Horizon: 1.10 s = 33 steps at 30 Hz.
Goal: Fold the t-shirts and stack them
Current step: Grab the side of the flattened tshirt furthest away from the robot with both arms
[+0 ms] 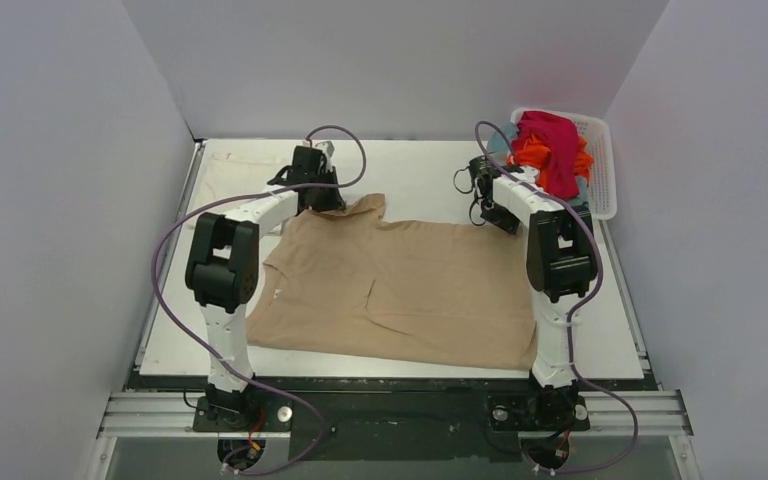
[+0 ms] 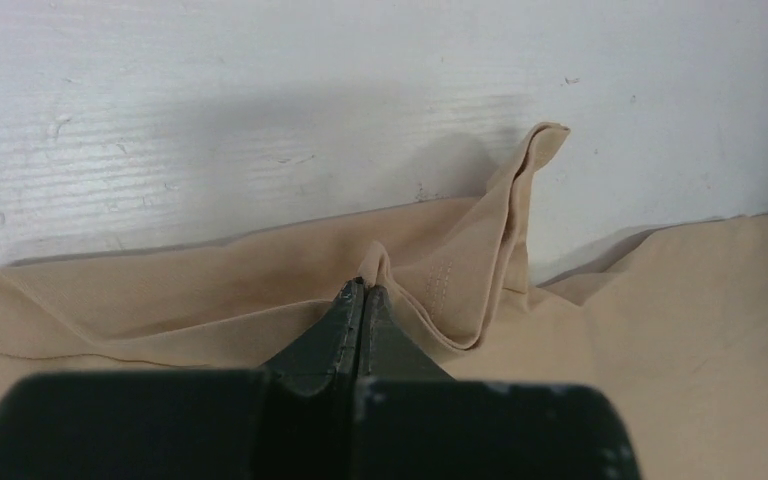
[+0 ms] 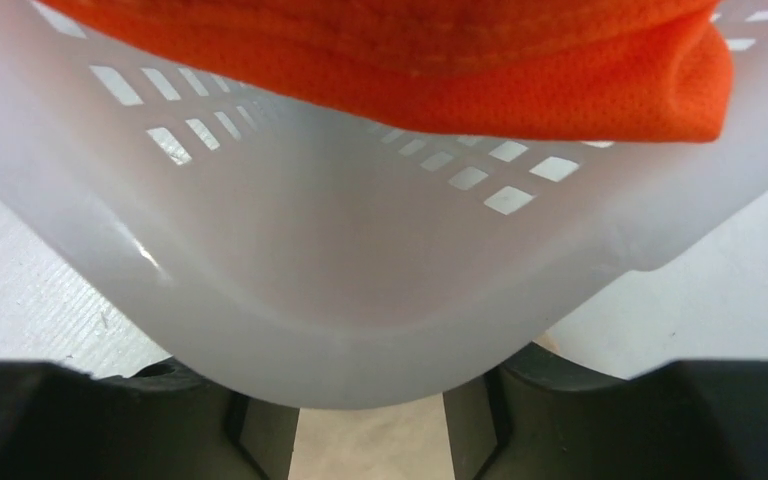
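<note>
left gripper [image 2: 364,292] has its jaws pressed together on a puckered fold of the tan t-shirt [image 1: 410,285] at its far left corner, likely to lift or pull that edge for a fold. the shirt lies spread flat mid table, between both arms. right gripper [image 1: 490,212] sits at the shirt's far right edge, hard by the basket [image 1: 605,170] corner. tan cloth shows between its fingers, but the tips are hidden by the basket wall, so can't tell if it grips. orange t-shirt [image 3: 410,60] and magenta t-shirt [image 1: 550,145] are heaped in the basket. cream-white t-shirt [image 1: 230,170] lies far left.
</note>
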Each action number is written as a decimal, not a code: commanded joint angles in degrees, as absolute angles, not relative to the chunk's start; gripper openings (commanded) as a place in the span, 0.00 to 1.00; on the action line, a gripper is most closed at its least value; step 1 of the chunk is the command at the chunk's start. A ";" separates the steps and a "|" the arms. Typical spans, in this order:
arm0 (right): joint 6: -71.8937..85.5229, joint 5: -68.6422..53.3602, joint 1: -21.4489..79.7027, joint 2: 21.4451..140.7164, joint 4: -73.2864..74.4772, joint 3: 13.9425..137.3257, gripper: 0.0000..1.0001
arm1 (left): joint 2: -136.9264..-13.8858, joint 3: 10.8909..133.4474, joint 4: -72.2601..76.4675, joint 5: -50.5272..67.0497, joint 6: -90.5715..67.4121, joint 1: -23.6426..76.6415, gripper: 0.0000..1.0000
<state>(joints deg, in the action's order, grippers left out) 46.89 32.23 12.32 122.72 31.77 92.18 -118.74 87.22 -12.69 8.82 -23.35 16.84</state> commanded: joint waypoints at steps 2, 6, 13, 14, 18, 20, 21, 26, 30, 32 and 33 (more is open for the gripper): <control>51.43 34.13 12.20 124.26 36.95 95.49 0.45 | -113.39 85.89 -8.02 10.63 -24.15 16.87 0.00; 53.62 33.92 12.17 125.39 37.56 97.55 0.46 | -113.13 86.02 -8.31 10.60 -24.40 16.75 0.00; 56.69 31.54 12.34 125.57 36.94 97.85 0.47 | -113.01 86.00 -8.09 11.41 -25.57 16.38 0.00; 56.78 30.60 12.53 125.66 36.39 97.79 0.47 | -112.85 85.81 -7.85 11.55 -25.88 16.31 0.00; 58.08 26.65 12.97 126.58 35.87 96.62 0.47 | -112.24 85.17 -7.55 11.57 -26.01 15.99 0.00; 58.65 24.80 13.38 126.53 34.25 94.21 0.47 | -111.97 84.95 -7.56 11.51 -26.06 15.75 0.00; 58.85 24.48 13.54 126.42 33.68 93.12 0.47 | -111.89 84.88 -7.60 11.55 -25.98 15.61 0.00; 59.42 24.41 13.79 126.40 33.49 92.26 0.45 | -110.53 83.93 -7.26 11.75 -25.69 15.14 0.00; 59.76 24.82 13.87 126.20 33.11 92.04 0.36 | -109.39 82.74 -6.82 12.14 -25.37 15.03 0.00; 59.78 24.79 13.88 125.80 32.71 91.47 0.28 | -108.93 82.43 -6.64 12.36 -25.35 14.95 0.00; 59.70 24.79 13.89 125.49 32.37 91.39 0.25 | -108.82 82.33 -6.62 12.46 -25.34 14.90 0.00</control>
<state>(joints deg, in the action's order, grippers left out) 59.68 27.05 13.58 125.45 31.55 93.76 -112.86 82.76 -9.82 10.96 -25.47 15.29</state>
